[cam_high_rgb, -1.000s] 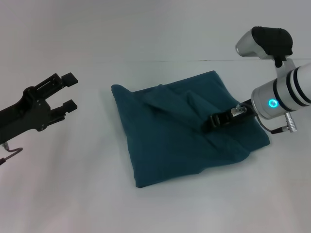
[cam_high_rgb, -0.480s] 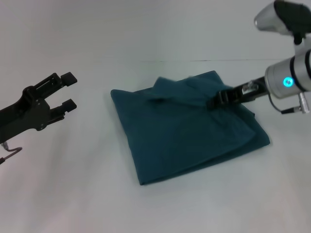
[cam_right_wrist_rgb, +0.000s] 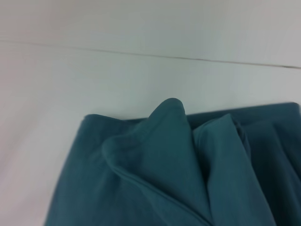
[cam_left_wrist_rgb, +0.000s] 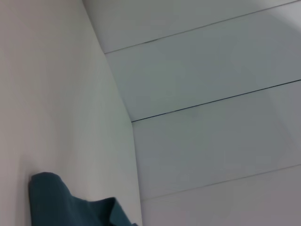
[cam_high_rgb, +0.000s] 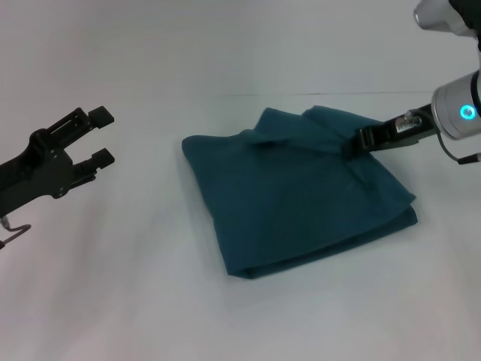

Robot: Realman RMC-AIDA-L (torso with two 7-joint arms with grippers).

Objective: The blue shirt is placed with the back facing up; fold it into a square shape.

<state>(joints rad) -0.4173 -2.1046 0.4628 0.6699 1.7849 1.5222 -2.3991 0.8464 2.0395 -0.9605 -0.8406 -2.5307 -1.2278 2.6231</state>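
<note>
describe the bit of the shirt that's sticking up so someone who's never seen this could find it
On the white table lies the blue shirt, folded into a rough square. Along its far edge, just left of the right gripper, a raised flap peaks up. It is one of the parts that stand off the flat cloth.

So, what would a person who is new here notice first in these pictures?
First, the blue shirt, folded into a rough square in the middle of the white table, with loose flaps sticking up along its far edge. Next, the right claw, at the shirt's far right part beside those flaps. The left claw hangs open over bare table off to the left, away from the cloth.
</note>
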